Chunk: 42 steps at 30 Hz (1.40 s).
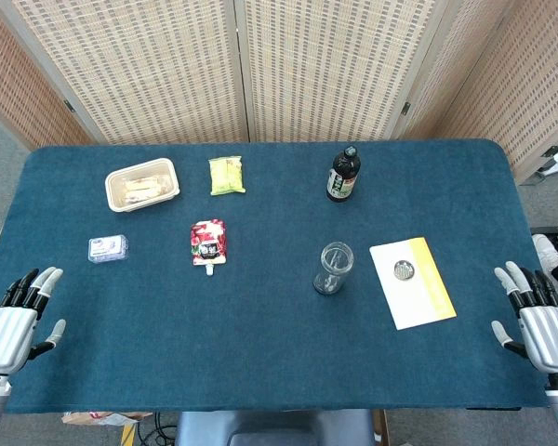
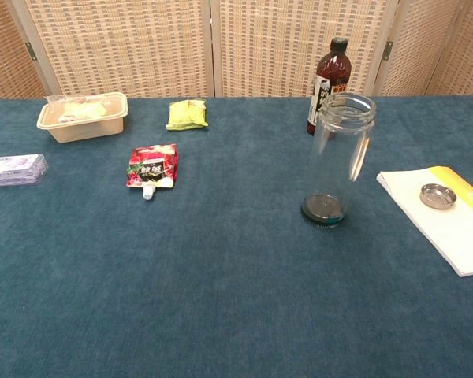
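Lying well apart from both open hands [image 1: 14, 321] [image 1: 538, 316]: clear jar [image 1: 334, 268].

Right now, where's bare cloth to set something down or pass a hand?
Widest free patch: front strip between left hand and right hand, below red pouch and clear jar. Also free between pouch and jar. Crowded: jar to booklet, and tray corner.

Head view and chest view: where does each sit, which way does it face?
Head view: high, looking steeply down on the table; left hand and right hand show at the near corners.
Chest view: low, near table height, facing the screen; no hands show.
Shared: jar, bottle, booklet, red pouch.
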Available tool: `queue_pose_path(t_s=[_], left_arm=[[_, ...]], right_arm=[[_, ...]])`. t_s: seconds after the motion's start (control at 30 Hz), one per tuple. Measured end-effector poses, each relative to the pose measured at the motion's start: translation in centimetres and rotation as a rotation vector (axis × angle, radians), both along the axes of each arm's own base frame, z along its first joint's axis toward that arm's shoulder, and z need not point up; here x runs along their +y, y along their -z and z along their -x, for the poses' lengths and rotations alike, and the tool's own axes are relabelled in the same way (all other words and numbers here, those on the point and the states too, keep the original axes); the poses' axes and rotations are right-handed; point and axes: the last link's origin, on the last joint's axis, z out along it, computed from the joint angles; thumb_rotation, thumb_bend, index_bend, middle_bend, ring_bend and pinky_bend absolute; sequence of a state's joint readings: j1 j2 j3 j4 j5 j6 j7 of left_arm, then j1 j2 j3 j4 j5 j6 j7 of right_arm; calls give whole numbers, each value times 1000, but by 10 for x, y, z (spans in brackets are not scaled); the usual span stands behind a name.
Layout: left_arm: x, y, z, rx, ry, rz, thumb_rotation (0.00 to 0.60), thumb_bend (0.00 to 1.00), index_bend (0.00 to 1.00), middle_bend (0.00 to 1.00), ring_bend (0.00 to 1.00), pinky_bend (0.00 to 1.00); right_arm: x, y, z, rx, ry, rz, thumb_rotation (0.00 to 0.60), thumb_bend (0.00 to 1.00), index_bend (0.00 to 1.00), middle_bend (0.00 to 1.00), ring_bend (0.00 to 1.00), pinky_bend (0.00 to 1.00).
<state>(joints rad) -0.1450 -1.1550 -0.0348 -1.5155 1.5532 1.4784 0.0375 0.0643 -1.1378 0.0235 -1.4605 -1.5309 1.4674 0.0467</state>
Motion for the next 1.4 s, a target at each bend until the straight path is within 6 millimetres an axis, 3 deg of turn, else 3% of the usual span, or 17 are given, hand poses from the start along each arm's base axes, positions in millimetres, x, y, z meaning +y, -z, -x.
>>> queue_pose_path(t_s=[0.33, 0.53, 0.67, 0.97, 1.1, 1.4], left_arm=[[2, -1, -3, -13, 10, -6, 600, 350, 0, 90, 0, 103], [4, -2, -1, -18, 6, -2, 600, 350, 0, 90, 0, 103], [2, -5, 1, -22, 0, -10, 600, 350, 0, 90, 0, 103], [-4, -11, 2, -35, 1, -20, 600, 349, 0, 91, 0, 103], [-5, -11, 2, -36, 3, -15, 600, 349, 0, 91, 0, 103], [-6, -13, 2, -50, 6, -10, 600, 350, 0, 91, 0, 103]], right_arm=[[-2, 1, 3, -13, 13, -7, 600, 348, 0, 0, 0, 0], [-14, -4, 5, -29, 26, -16, 600, 348, 0, 0, 0, 0], [-34, -7, 4, -39, 25, -39, 600, 347, 43, 0, 0, 0], [-93, 6, -1, -59, 0, -83, 600, 346, 313, 17, 0, 0], [-115, 20, -6, -51, -11, -111, 600, 347, 367, 17, 0, 0], [-141, 44, -15, -32, -15, -144, 600, 352, 394, 17, 0, 0]])
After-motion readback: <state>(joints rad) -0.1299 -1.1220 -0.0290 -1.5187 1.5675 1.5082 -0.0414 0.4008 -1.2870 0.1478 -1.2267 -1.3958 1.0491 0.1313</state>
